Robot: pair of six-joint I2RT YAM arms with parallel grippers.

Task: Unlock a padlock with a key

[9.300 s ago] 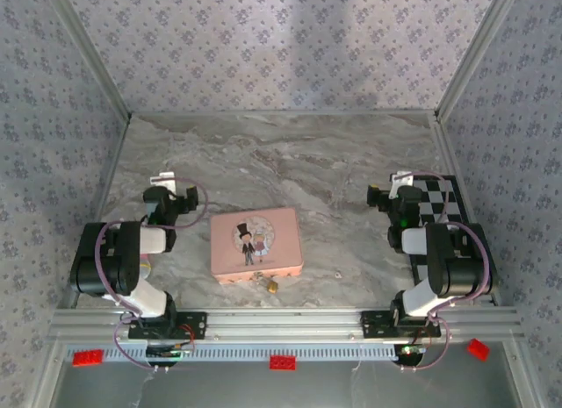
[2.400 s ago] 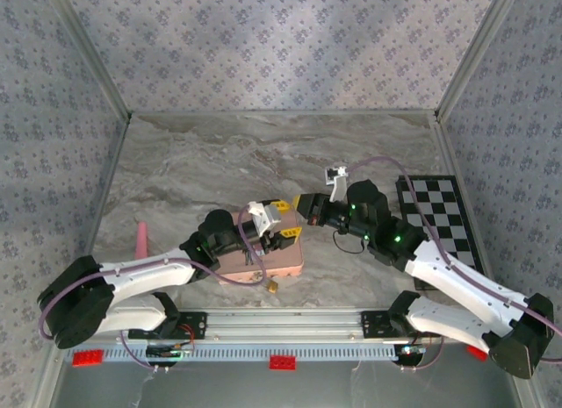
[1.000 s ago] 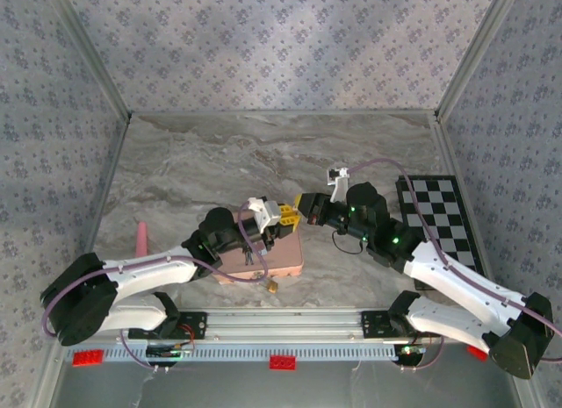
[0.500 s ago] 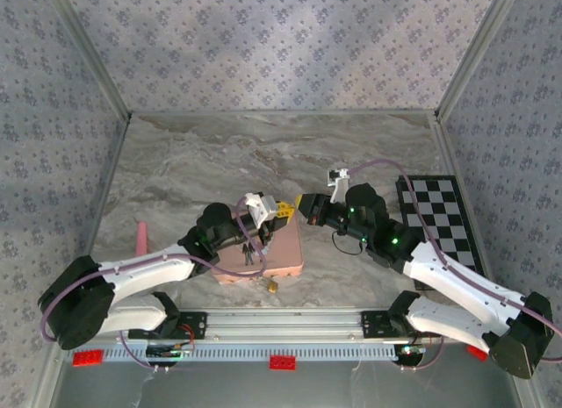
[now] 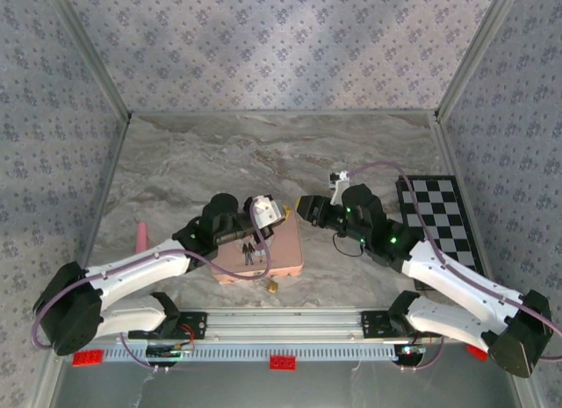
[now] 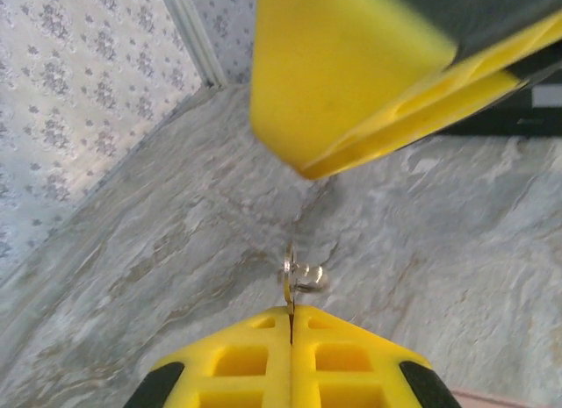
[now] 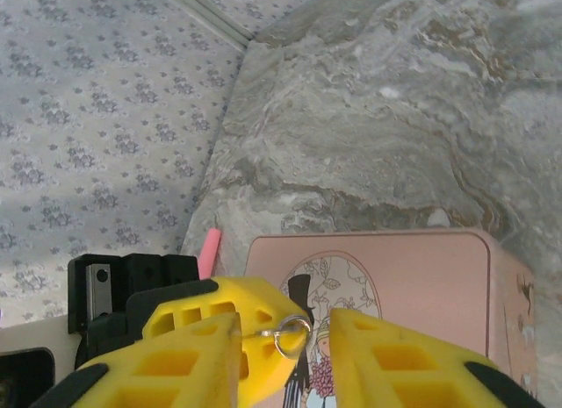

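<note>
Padlock (image 5: 272,286) lies on the marble-patterned table (image 5: 369,153), just beside the near edge of the pink tin (image 5: 285,254), apart from both grippers. Over the tin's far right corner, the left gripper (image 6: 291,316) is clenched on the key (image 6: 297,275); its ringed end pokes out past the pressed-together yellow fingertips. Right gripper (image 5: 304,204) is released, jaws spread, with the key's ring in the gap between them; contact cannot be told. Checkerboard mat (image 5: 439,217) sits well to the right.

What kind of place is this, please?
Likely a robot test cell: a marble-patterned table boxed in by patterned panels, an aluminium rail at its near edge, and a checkerboard.
</note>
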